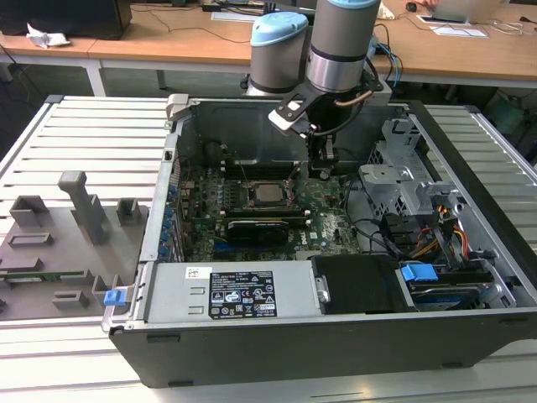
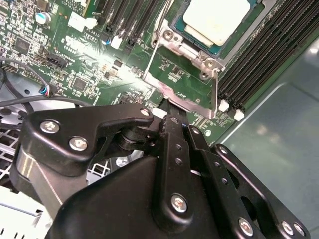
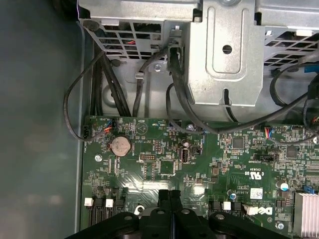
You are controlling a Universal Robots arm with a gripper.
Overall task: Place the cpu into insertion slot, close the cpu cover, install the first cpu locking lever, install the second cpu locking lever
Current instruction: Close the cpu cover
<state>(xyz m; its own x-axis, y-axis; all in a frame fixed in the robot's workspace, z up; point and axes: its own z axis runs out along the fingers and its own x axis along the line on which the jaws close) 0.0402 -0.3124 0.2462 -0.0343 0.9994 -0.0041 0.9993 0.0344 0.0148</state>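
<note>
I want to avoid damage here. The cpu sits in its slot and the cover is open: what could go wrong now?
1. The shut hand reaches only the thin edge of the cover; it might slip, letting the cover drop hard on the cpu.
2. Loose cables lie beside the board and might snag the arm.

A light grey metal tabletop [image 1: 92, 126] made of long ribbed slats fills the exterior view and carries two things. Near its middle, a black and grey metal desktop computer case [image 1: 252, 353] lies on its side with the open side up. On the exterior view's left, just beside the case, a flat grey fixture plate [image 1: 42, 252] rests on the slats with several upright grey blocks and posts on it. A small blue plastic piece [image 1: 115, 295] sits where the plate meets the case; which one carries it cannot be told.
</note>
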